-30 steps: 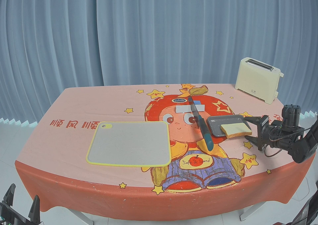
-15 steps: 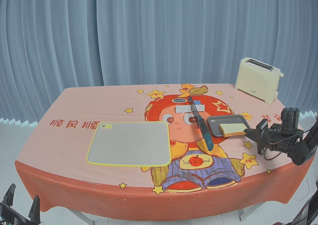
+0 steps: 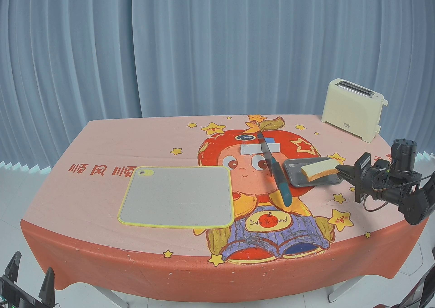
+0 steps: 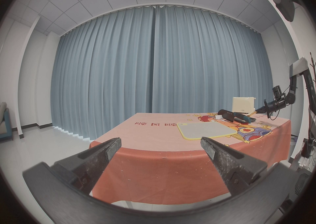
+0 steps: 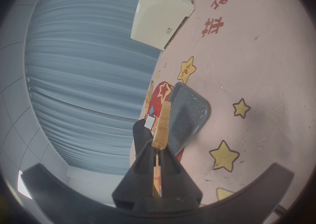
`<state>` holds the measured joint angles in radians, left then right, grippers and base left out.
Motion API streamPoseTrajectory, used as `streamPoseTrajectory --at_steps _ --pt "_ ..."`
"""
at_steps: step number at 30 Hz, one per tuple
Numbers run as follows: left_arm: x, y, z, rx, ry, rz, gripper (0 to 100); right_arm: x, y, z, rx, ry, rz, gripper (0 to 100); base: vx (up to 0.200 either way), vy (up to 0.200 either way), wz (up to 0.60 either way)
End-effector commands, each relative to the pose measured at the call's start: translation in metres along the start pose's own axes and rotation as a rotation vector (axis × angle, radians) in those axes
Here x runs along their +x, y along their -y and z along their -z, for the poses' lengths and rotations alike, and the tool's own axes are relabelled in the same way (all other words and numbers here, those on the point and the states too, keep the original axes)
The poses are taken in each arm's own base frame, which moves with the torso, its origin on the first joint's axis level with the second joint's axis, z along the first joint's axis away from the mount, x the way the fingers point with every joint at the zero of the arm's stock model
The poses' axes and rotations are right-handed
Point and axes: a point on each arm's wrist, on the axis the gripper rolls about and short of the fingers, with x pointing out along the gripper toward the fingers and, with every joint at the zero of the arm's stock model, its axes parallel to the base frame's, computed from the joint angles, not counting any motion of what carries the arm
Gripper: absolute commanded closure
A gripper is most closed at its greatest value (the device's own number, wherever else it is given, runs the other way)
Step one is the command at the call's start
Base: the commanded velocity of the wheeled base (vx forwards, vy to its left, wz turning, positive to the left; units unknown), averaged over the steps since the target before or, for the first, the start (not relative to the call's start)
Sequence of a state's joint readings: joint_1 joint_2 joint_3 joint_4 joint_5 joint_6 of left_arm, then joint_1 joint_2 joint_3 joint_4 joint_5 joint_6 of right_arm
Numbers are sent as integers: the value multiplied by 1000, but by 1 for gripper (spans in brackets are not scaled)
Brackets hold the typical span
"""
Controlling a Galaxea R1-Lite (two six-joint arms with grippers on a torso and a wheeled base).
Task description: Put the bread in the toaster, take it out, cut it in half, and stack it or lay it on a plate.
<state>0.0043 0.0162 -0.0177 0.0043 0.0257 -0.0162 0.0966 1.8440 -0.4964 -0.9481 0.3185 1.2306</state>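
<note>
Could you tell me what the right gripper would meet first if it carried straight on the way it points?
Probably the knife: the right gripper, shut on the bread, points across the tray towards it, though it might pass above.

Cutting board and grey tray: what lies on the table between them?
The knife with the teal handle lies there, closer to the tray; the head view shows it.

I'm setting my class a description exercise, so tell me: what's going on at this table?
The right gripper grips the bread by one edge, holding it tilted over the grey tray. The toaster stands at the far right corner. The knife lies beside the tray, the cutting board further left. The left gripper hangs open, low, off the table.
</note>
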Motion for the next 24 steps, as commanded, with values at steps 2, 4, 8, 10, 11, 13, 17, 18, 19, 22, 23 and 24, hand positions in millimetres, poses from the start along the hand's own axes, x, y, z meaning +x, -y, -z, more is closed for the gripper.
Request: streamPoseTrajectory --at_steps 2,4,8,10,11,13,17,18,19,22,23,24 --pt "0 0 5 -1 -2 -1 0 -6 -9 2 -19 4 -44 100 0 0 0" --pt "0 0 5 1 -2 -1 0 -7 -14 4 -32 4 -69 100 0 0 0" --pt "0 0 5 1 0 -1 0 -15 -29 12 -65 -5 -130 100 0 0 0" --pt "0 0 5 -1 -2 -1 0 -19 -34 14 -73 -8 -148 100 0 0 0" --pt "0 0 5 -1 0 -1 0 -23 -40 14 -84 -3 -176 100 0 0 0" --pt "0 0 5 -1 0 -1 0 -23 -40 14 -84 -3 -176 100 0 0 0" --pt "0 0 5 -1 -2 -1 0 -39 -61 13 -191 24 -258 100 0 0 0" --pt "0 0 5 -1 -2 -1 0 -40 -61 14 -201 22 -260 100 0 0 0" --pt "0 0 5 -1 -2 -1 0 -41 -63 17 -239 19 -269 100 0 0 0" --pt "0 0 5 1 -2 -1 0 -45 -65 20 -339 27 -281 100 0 0 0" --pt "0 0 5 -1 0 -1 0 -48 -66 21 -367 32 -287 100 0 0 0" --pt "0 0 5 1 -2 -1 0 -48 -66 21 -378 33 -287 100 0 0 0"
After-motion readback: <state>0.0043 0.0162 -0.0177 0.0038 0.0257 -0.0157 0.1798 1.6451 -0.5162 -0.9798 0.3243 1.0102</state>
